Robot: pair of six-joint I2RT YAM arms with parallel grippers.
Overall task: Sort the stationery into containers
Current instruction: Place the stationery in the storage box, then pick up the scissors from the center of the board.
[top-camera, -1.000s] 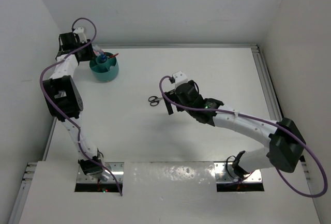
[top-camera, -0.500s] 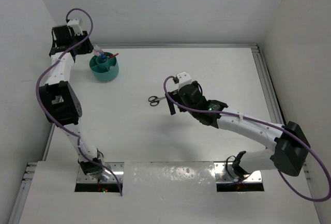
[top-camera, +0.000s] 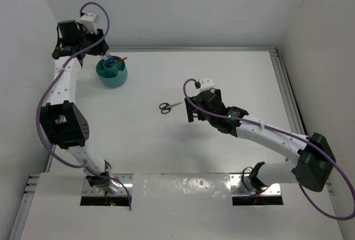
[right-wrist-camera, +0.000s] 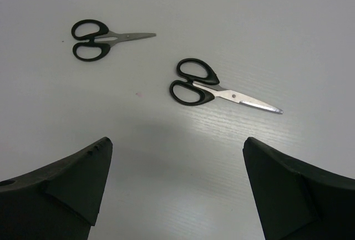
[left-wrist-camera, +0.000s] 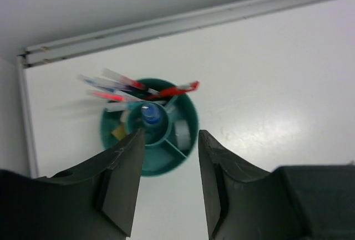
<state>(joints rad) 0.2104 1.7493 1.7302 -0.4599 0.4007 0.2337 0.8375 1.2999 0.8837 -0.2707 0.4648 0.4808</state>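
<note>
hovering above the nearer scissors (right-wrist-camera: 222, 88), right gripper (right-wrist-camera: 176, 147) holds its jaws wide, likely to straddle them; left gripper (left-wrist-camera: 168, 136) hangs parted, empty, over the teal organiser (left-wrist-camera: 162, 167).

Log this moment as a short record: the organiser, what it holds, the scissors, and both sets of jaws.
container: round teal plastic desk organiser, far left of the white table
contents: thin red, blue and clear pens leaning over its rim; small blue-capped bottle in the central cup
outside: black-handled metal scissors and a second identical pair, flat on the table, apart, blades closed
left jaws: open, empty, above the organiser
right jaws: open, empty, above the nearer scissors
</note>
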